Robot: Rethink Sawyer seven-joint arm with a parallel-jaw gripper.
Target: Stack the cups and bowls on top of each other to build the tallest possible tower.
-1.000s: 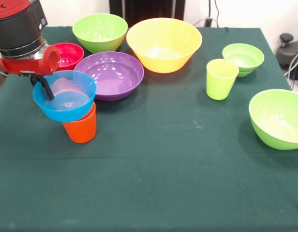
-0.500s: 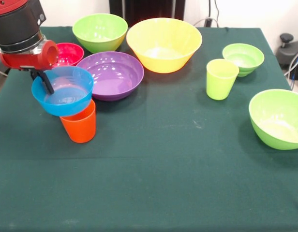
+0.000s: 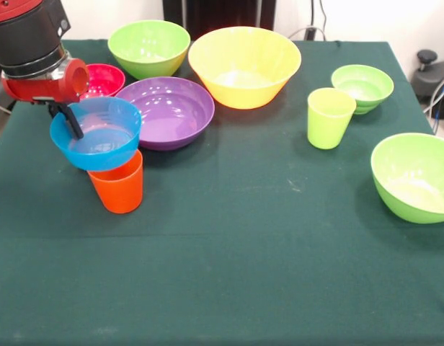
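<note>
Blue bowl (image 3: 96, 134) shifted slightly right over orange cup (image 3: 118, 186), pinched by tool (image 3: 65, 120), green tablecloth (image 3: 229, 274), white wall behind.

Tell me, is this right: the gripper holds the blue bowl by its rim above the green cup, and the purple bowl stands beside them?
Not quite. In the front view the gripper holds the blue bowl by its rim above the orange cup, not the green cup, which stands apart on the other side. The purple bowl does stand beside them.
</note>
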